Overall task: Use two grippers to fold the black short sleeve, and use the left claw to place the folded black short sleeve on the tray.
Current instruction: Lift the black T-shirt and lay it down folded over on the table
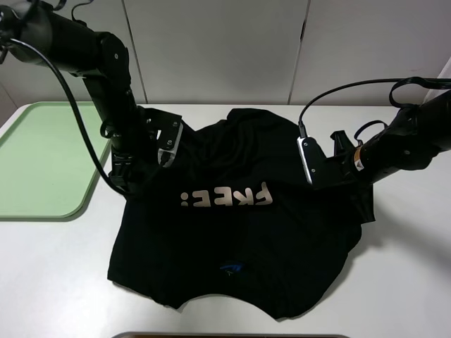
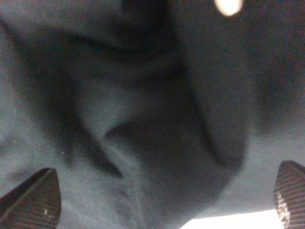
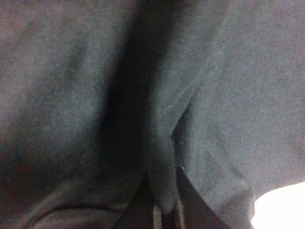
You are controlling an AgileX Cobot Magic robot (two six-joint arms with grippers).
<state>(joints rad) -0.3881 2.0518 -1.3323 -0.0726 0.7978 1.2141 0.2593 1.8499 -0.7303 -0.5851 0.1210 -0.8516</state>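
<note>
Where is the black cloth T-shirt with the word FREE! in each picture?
Exterior high: the black cloth T-shirt lies across the middle, on the white table.
Left wrist: its cloth fills nearly everything.
Right wrist: the same.
Shared landmark: bare white table at the cloth's edge.

Tray (image 1: 42, 162) lies left of the short sleeve (image 1: 232, 239).

**Mostly black, with green and white**

The black short sleeve (image 1: 232, 232) is plain black; its block letters (image 1: 225, 198) are pale pinkish-white; the neck label (image 1: 231, 268) is blue; the tray (image 1: 28, 176) is pale green; the worktop (image 1: 409, 282) is white; the left arm (image 1: 106, 70) and right arm (image 1: 416, 134) are black; the left carries a silver-grey wrist plate (image 1: 171, 141); the fingers (image 2: 35, 198) of the left claw (image 2: 162, 202) are dark and finely ribbed.
</note>
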